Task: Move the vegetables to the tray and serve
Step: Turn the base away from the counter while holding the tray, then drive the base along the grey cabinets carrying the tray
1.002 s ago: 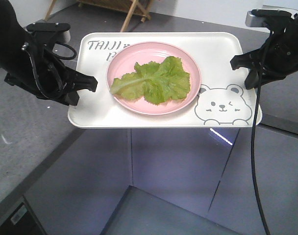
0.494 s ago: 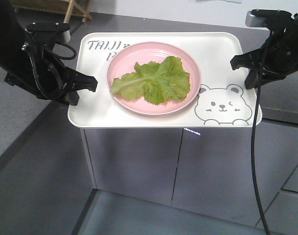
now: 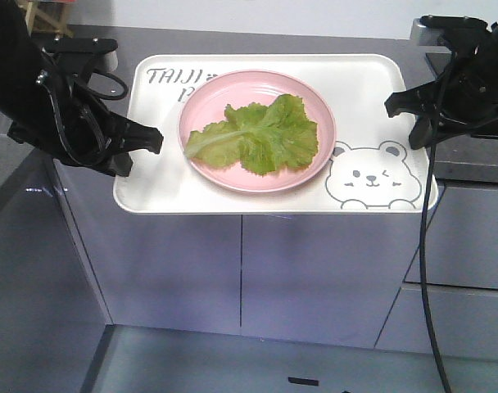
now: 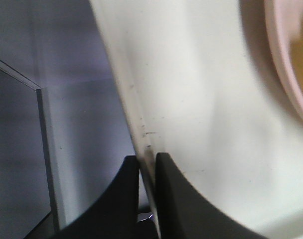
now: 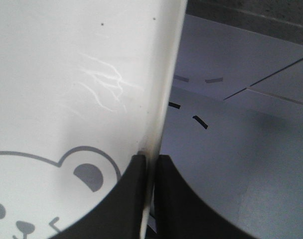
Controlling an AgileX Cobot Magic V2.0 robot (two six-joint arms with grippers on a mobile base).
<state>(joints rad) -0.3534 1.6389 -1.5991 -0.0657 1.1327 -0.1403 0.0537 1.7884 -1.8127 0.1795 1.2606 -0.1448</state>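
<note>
The cream-white tray [image 3: 372, 90] with the bear face is held level in the air between both arms. Green lettuce leaves, the vegetables [image 3: 257, 135], lie on a round pink plate [image 3: 204, 102] in the tray's middle. My left gripper [image 3: 147, 139] is shut on the tray's left rim; in the left wrist view the tray's rim [image 4: 134, 104] runs between the two black fingers of that gripper [image 4: 147, 162]. My right gripper [image 3: 398, 105] is shut on the right rim, and the right wrist view shows the tray's edge [image 5: 164, 89] pinched in that gripper [image 5: 150, 162].
A grey counter [image 3: 233, 37] runs behind the tray, with grey cabinet fronts [image 3: 314, 270] below it. A darker counter section [image 3: 470, 168] sits at the right. A dark cable [image 3: 425, 270] hangs from the right arm.
The tray and both grippers keep their places in the view. The background has slid: the cabinets and counter now face me more squarely and the wooden stand at the back has slid to the top-left corner, partly hidden by the left arm.
</note>
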